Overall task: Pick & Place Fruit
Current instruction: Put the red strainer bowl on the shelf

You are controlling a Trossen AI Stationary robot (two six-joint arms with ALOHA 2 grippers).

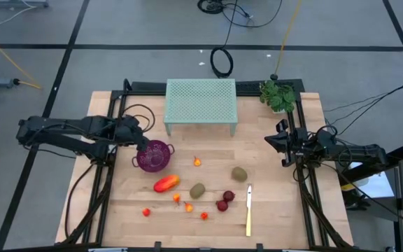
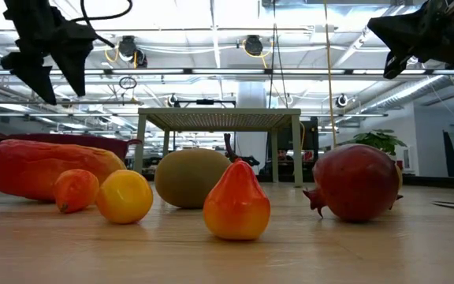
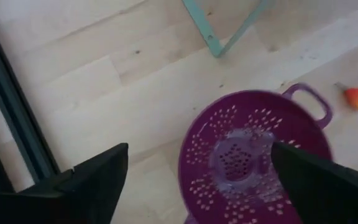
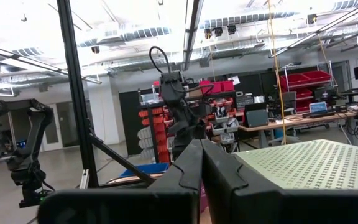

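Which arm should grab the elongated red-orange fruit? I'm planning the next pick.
Probably left. The left end effector hovers open above the purple bowl, near the elongated fruit; the right end effector waits shut at the table's right edge.

table (image 1: 278,210) | fruit (image 1: 166,183), bowl (image 1: 152,155), knife (image 1: 248,210), rack (image 1: 201,105), plant (image 1: 278,95)

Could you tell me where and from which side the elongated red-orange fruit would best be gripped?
Probably across its middle, from straight above. The elongated red-orange fruit lies flat on the table, tilted, long axis running diagonally, so the fingers should close across its narrow width. The open left gripper, above the purple bowl, is nearest.
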